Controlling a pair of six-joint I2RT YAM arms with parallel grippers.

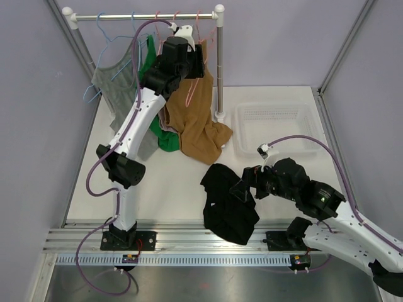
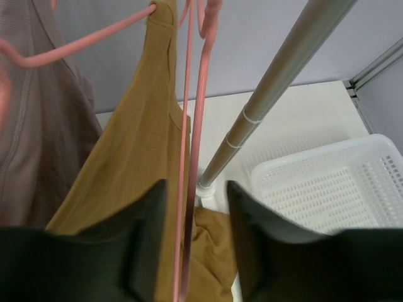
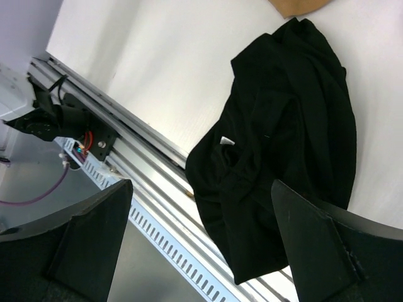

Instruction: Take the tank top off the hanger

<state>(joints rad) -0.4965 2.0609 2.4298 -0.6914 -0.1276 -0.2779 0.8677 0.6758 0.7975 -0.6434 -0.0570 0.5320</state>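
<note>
- A grey ribbed tank top [image 1: 116, 85] hangs on blue hangers at the 11 o'clock end of the rack, apart from both arms.
- The left gripper [image 2: 196, 189] is raised to the rail at 12 o'clock. Its fingers are spread a moderate way, with a thin pink wire hanger [image 2: 200, 126] running between them and nothing pinched.
- The mustard-brown cotton tank top [image 2: 135, 163], which I take as the task's garment, is on that hanger with its strap over the shoulder and its hem pooling on the table.
- The white perforated plastic basket [image 1: 277, 126] sits at 2 o'clock beside the silver upright pole [image 2: 264, 100].
- The right gripper [image 3: 201, 185] hovers at 5 o'clock with its fingers spread wide over a crumpled black garment [image 3: 283, 126].
- Risk: closing on wire alone could swing the hanger or unhook it from the rail, dropping hanger and top together.
- Risk: neighbouring pink hangers crowd close, so the fingers may catch the wrong one.
- Risk: a downward tug with the strap looped on would stretch the fabric or rock the rack.
- Risk: the black garment drapes over the aluminium rail [image 3: 145, 182] and a nudge could slide it off.
- Only the left wrist view shows the wire between the fingers; from above, the arm hides it.
- Only the overhead view shows the whole rack and both arms.
</note>
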